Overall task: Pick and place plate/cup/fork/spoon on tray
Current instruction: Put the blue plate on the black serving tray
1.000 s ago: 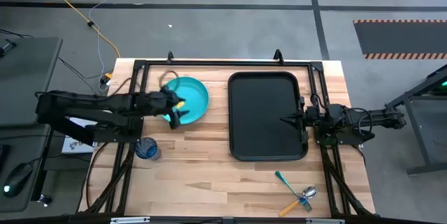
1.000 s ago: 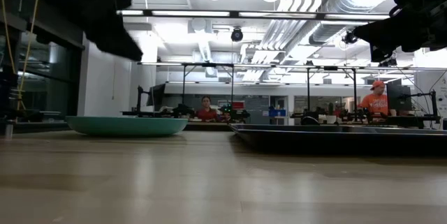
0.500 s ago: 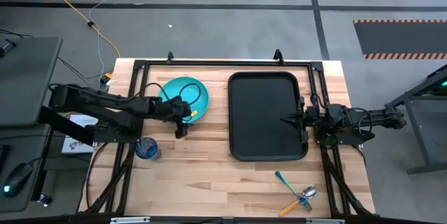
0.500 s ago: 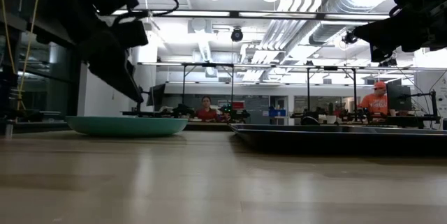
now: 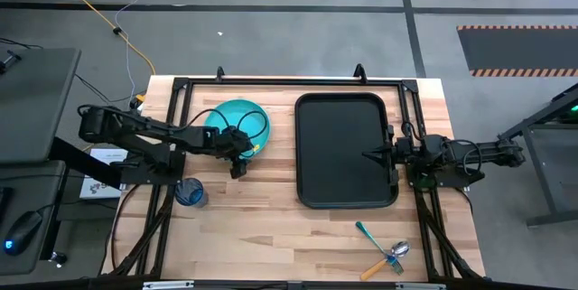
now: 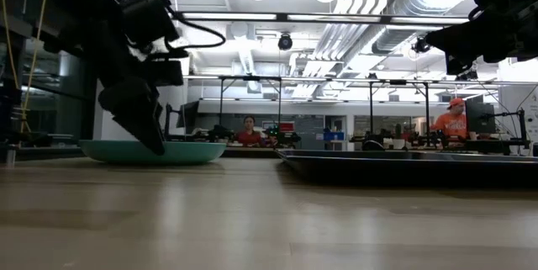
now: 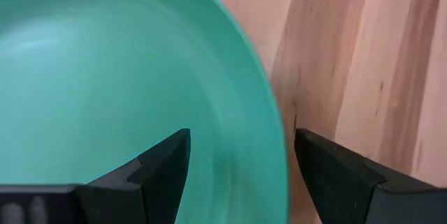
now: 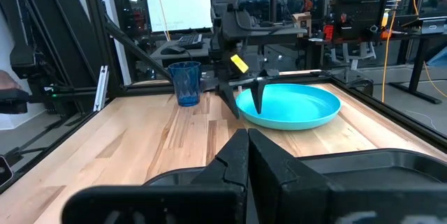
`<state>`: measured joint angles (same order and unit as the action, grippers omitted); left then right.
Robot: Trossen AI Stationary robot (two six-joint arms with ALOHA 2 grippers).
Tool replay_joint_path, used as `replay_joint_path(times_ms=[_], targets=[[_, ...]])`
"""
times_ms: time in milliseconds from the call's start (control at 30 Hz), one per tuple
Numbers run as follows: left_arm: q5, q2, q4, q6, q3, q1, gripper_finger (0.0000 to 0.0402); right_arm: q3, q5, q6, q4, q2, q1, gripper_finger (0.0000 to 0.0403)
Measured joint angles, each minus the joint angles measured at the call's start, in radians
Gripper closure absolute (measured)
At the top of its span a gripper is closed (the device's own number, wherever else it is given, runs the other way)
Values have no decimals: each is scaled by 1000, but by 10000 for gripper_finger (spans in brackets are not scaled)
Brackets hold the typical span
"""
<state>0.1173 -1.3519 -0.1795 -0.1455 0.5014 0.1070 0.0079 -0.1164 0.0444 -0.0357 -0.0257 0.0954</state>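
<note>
The turquoise plate [image 5: 237,123] lies on the table, left of the black tray [image 5: 346,150]. My left gripper [image 7: 241,144] is open and low over the plate's near right rim [image 7: 269,119]. One finger stands over the plate's inside and the other outside over the wood; this also shows in the right wrist view [image 8: 248,102]. The blue cup [image 5: 190,192] stands near the left edge. A fork and a spoon [image 5: 384,252] lie at the near right. My right gripper [image 5: 368,155] is shut and empty above the tray's right rim.
A black frame rail [image 5: 289,82] runs along the table's far edge and down both sides. Bare wood lies between the plate and the tray and along the near edge. People sit at benches far behind the table [image 6: 248,131].
My left gripper has come down from well above the table toward the plate's near right rim, shifting a little toward the near and right edges. It now straddles the rim. The plate has stayed where it was.
</note>
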Motion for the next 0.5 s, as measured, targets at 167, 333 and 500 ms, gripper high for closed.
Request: replay_joint_path(times_ms=[167,333,500], targets=[[46,-45,5,-8,0,0,171,0,0,0,0,0,0,402],[114,-63,8,-8,2,0,244,0,0,0,0,0,0,402],[157,-50,9,44,5,-3,372,0,0,0,0,0,0,402]])
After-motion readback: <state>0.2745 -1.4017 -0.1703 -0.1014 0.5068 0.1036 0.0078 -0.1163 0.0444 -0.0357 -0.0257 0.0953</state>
